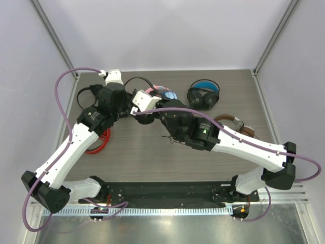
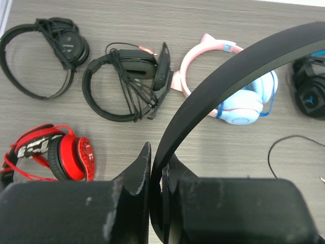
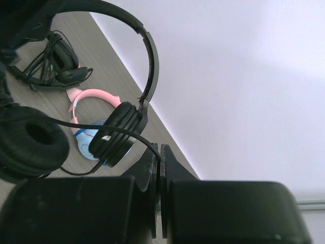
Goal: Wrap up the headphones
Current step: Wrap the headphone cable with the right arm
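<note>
Black plastic, pinched tight: our left gripper (image 2: 155, 152) has its jaws closed on the thin headband (image 2: 228, 66), and that holds the headphones (image 3: 151, 56) up off the table (image 2: 203, 20). On the other side, our right gripper (image 3: 160, 151) is clamped on the thin cable (image 3: 91, 129), on a free stretch past the earcups. So the headphones hang between our two arms, above the pink-and-blue pair (image 2: 249, 99).

As we read it, the step is winding the cable round the band. We want the left arm steady as the anchor. The right should circle close to the band under light tension, so that each turn sits beside the last. Pull too hard and the cable may slip the jaws or twist the band askew. We should also watch the slack loop (image 2: 284, 145), which could snag.
</note>
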You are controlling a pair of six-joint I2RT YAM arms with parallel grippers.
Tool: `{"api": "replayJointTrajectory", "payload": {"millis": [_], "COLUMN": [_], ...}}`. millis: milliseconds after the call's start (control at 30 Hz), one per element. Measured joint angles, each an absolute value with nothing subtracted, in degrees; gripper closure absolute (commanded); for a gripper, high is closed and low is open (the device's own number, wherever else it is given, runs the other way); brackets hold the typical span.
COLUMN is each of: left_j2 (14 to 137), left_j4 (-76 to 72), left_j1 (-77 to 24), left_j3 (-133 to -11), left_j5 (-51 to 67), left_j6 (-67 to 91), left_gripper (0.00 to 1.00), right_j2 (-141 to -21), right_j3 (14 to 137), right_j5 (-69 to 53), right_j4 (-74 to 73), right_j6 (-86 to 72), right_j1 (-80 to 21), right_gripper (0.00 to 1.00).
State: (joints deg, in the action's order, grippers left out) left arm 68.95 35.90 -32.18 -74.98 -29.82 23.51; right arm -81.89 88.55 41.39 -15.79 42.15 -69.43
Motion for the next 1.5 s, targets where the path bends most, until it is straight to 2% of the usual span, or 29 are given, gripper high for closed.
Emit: {"api": "replayJointTrajectory", "payload": {"millis": [533,933,1500], "left_j2": [64.2,61.9,63.2], "left_j4": [34.4,35.0,37.1], "left_j1": [-32.2,-32.2,-32.2], "left_j3": [-71.0,-71.2,-74.2], "left_j5": [-16.9,-7.3,-2.1], "left_j6": [16.6,14.7,15.9], "left_gripper": [1.00,1.00,1.00], "right_j2": [-82.1,-81.5,-69.3], "right_j3": [87.1,83.1,68.5], "right_j5": [37.6,29.3,27.4], "right_j4": [-13.3,-13.1,-2.0], "right_j6": [42.6,34.7,22.8], "right_j1": [-61.8,-55.1,-53.6], "right_gripper": [0.99,0.99,0.99]}}
